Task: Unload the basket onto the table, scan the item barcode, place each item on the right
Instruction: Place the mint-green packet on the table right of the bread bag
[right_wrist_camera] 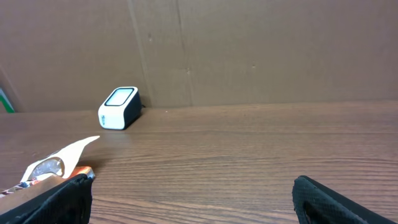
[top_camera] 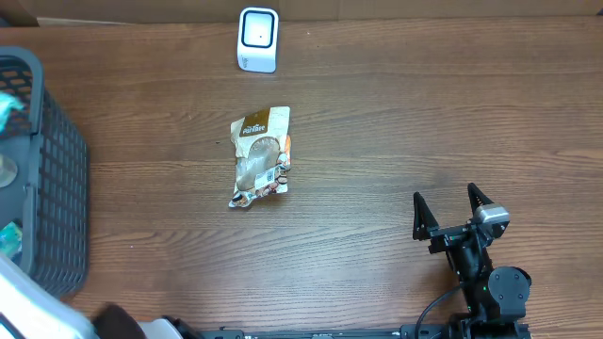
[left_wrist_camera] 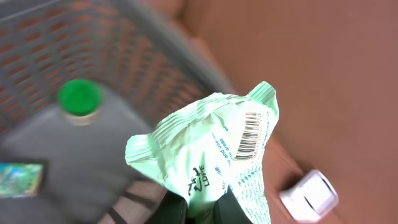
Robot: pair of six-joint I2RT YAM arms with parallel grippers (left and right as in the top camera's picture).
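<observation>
- The left claw [left_wrist_camera: 203, 210] is pinched tight on the bottom of a mint-green packet [left_wrist_camera: 211, 140], with its dark fingers [left_wrist_camera: 177, 211] on either side of the crumpled film.
- The packet stands up from the claw. Its barcode [left_wrist_camera: 249, 134] is printed near the upper right corner and faces the wrist camera.
- Beneath the packet is the grey basket [top_camera: 52, 179], which stands at the left edge of the surface [top_camera: 424, 113]. A green-capped container [left_wrist_camera: 79, 98] lies inside it.
- The scanner [top_camera: 257, 40] stands near the far edge, left of the middle, apart from the held packet.
- A brown pouch [top_camera: 261, 155] lies flat toward the middle of the surface, on the near side of the scanner.
- The right claw [top_camera: 446, 200] is spread wide and holds nothing. It is close to the near edge, toward the right corner.
</observation>
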